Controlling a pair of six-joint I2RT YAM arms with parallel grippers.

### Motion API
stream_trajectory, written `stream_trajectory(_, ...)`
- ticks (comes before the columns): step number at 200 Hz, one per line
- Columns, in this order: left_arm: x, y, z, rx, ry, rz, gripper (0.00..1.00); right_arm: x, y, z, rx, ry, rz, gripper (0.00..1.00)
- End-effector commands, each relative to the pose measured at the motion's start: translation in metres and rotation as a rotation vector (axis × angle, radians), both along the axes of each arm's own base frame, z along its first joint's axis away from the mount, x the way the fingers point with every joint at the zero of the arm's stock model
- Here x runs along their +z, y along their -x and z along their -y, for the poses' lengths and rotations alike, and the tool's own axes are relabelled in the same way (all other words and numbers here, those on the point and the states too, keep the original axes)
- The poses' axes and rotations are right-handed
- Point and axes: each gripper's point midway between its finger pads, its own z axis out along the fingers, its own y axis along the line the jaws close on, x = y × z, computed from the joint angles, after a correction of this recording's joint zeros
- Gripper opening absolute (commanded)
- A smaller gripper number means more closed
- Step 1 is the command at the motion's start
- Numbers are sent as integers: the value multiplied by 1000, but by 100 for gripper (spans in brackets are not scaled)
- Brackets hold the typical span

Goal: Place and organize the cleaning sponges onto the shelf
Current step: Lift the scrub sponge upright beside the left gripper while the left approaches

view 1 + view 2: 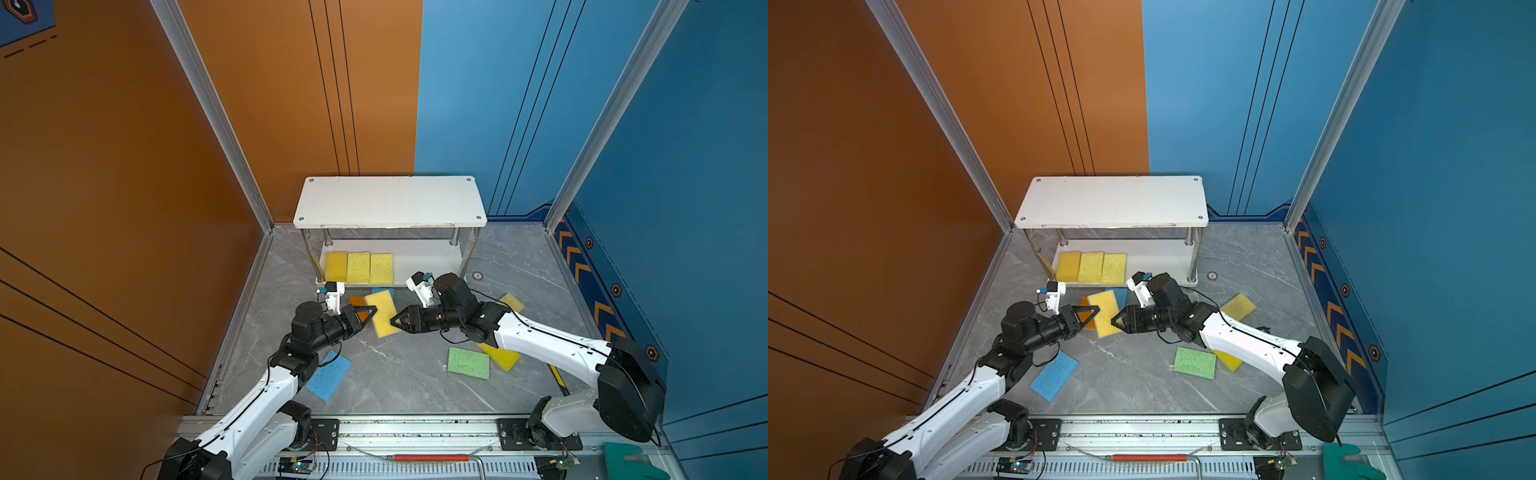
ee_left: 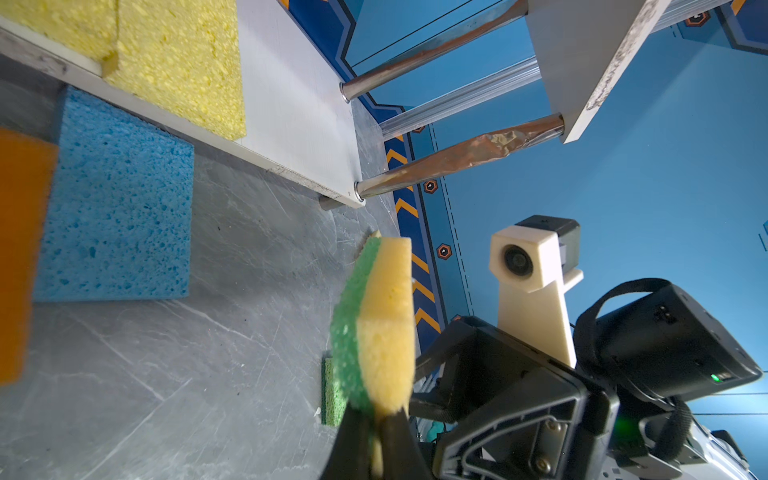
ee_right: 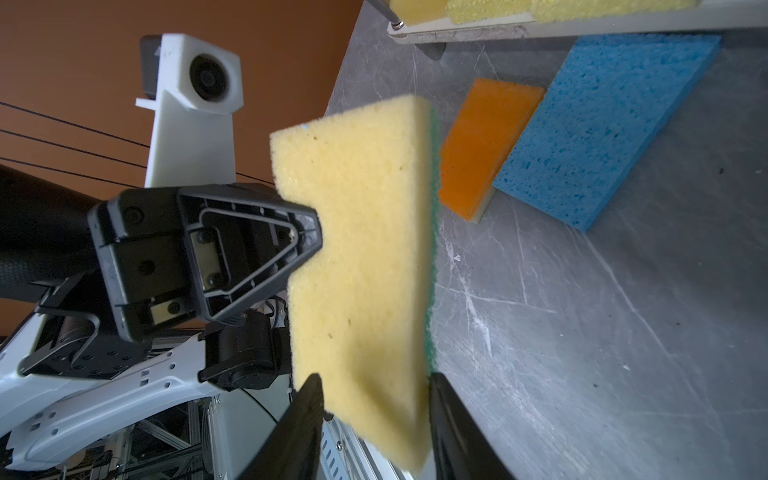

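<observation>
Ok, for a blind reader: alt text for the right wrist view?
The left pincer pinches a yellow sponge by its edge, one end inside the open right pincer. Behind, an orange sponge and a blue sponge lie beside the shelf.

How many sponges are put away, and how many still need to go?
Done: three yellow sponges lie on the shelf, lower board. In hand: a fourth sponge, pinched by the left gripper; the right gripper flanks it, jaws apart. To go: six on the floor, blue sponge, second blue, orange, green, yellow, pale yellow.
</observation>
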Motion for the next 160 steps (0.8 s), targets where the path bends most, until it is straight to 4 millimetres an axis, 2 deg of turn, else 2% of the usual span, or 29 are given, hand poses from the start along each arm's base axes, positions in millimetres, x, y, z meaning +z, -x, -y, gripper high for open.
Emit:
stream_trajectory(1, 16, 0, 0, -15, 29, 46, 4, 3, 7, 3, 14, -21, -13, 43)
stream_trajectory(66, 17, 1, 0, -17, 35, 44, 4, 5, 8, -1, 26, -31, -8, 37)
stream_trajectory(136, 14, 0, 0, -14, 31, 38, 4, 2, 8, -1, 16, -19, -5, 3)
stream_trajectory(142, 13, 1, -1, -14, 32, 37, 6, 2, 8, 0, 10, -16, -3, 2)
stream_trajectory(149, 13, 0, -1, -14, 30, 36, 13, 4, 6, 1, 3, -17, 3, 0)
stream_trajectory(153, 12, 0, -1, -15, 30, 34, 20, 4, 6, 1, -1, -15, 4, 0)
stream_trajectory(160, 13, -1, -3, -10, 31, 37, 37, 4, 3, 3, -14, -11, 6, 0)
